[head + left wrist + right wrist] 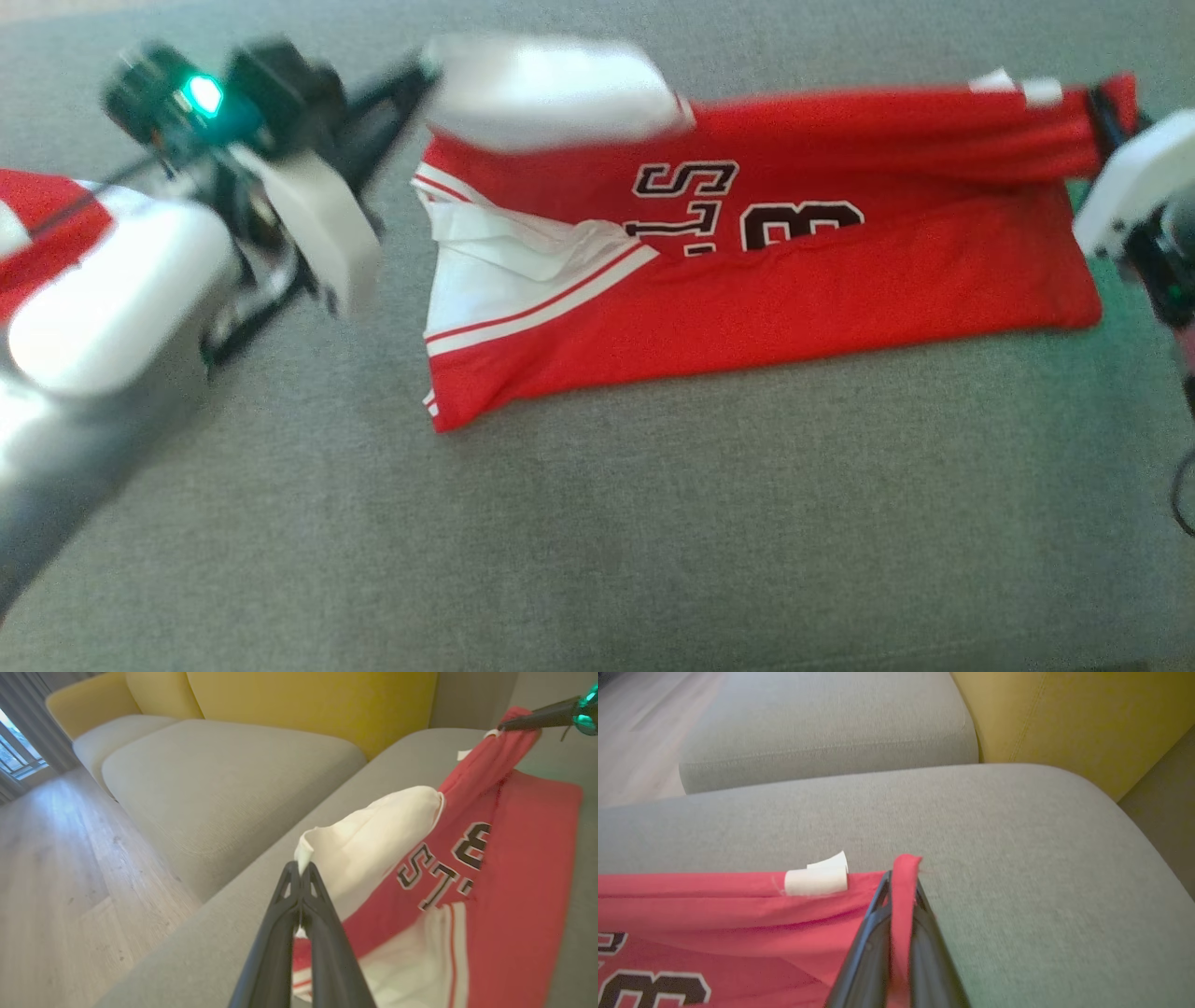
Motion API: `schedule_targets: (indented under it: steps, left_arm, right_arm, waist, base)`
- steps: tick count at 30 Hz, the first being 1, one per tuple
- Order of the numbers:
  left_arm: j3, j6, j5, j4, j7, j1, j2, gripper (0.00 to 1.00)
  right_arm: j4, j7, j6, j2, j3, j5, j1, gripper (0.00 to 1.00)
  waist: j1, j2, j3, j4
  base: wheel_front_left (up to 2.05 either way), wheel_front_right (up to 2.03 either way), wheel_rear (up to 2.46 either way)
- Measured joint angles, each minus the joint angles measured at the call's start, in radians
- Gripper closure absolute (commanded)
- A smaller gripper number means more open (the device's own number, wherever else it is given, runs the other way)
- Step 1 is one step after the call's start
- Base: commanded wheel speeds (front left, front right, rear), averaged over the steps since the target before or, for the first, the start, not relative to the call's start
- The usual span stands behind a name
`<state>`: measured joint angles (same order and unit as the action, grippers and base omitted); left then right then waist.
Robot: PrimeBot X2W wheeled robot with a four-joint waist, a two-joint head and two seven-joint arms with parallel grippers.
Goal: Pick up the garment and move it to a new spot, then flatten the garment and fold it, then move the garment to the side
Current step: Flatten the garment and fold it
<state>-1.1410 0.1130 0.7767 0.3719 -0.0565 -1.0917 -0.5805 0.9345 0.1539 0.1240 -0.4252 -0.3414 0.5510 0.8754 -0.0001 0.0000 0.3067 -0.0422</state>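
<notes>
The garment (794,280) is a red jersey with white sleeves and black lettering, spread across a grey sofa seat (653,523). Its far edge is lifted off the seat and stretched between my two grippers. My left gripper (422,75) is shut on the tip of the white sleeve (373,830); in the left wrist view its fingertips (301,870) pinch the cloth. My right gripper (1102,112) is shut on the red hem corner, and the cloth passes between its fingers (903,882). A white label (815,879) sticks up from the hem beside it.
A yellow backrest (303,700) rises behind the seat. A second grey cushion (210,774) lies beyond it, with wooden floor (46,858) alongside. A piece of red and white cloth (23,215) shows at the left edge behind my left forearm.
</notes>
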Motion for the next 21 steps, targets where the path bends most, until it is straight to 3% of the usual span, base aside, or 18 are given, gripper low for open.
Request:
schedule_targets:
  steps: [11,21]
  left_arm:
    - [-0.106,0.003,0.071,-0.186,-0.184,0.134,-0.114,1.00]
    - [-0.137,0.002,0.086,-0.227,-0.241,0.180,-0.132,1.00]
  right_arm:
    - [-0.080,0.208,0.000,-0.089,-0.092,0.126,-0.124,1.00]
    - [-0.155,0.331,0.000,-0.128,-0.131,0.179,-0.181,1.00]
  waist:
    - [0.0000,0.0000,-0.066,0.009]
    - [0.0001,0.0000,-0.078,-0.004]
  base:
    - [0.00,0.00,0.00]
    - [0.00,0.00,0.00]
